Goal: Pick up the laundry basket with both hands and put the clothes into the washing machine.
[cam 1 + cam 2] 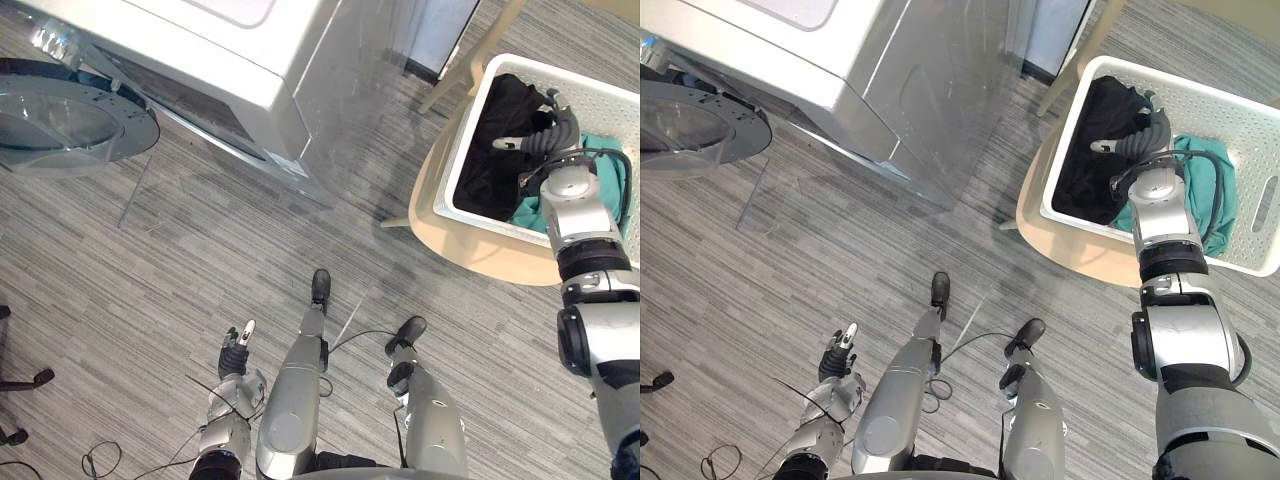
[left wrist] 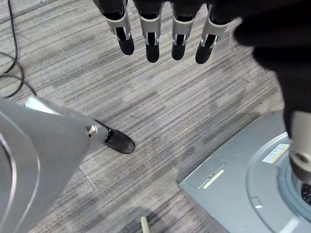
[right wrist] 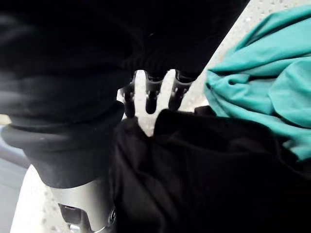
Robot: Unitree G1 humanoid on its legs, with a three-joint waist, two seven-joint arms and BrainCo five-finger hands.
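The white laundry basket (image 1: pixel 541 63) stands on a beige chair (image 1: pixel 470 243) at the right. In it lie a black garment (image 1: pixel 497 160) and a teal garment (image 1: pixel 1200 178). My right hand (image 1: pixel 548 133) reaches down into the basket over the black garment. Its fingers (image 3: pixel 150 96) are fairly straight, their tips at the edge of the black cloth (image 3: pixel 204 165), and the teal cloth (image 3: pixel 262 97) lies beside them. My left hand (image 1: pixel 235 350) hangs low at my side near the floor, far from the basket, its fingers (image 2: pixel 153 43) straight and holding nothing. The washing machine (image 1: pixel 230 70) stands at the upper left.
The washer's round door (image 1: pixel 70 120) is swung open out over the floor at the far left. Striped grey carpet (image 1: pixel 200 250) lies between the machine and the chair. A dark chair base (image 1: pixel 20 382) pokes in at the left edge.
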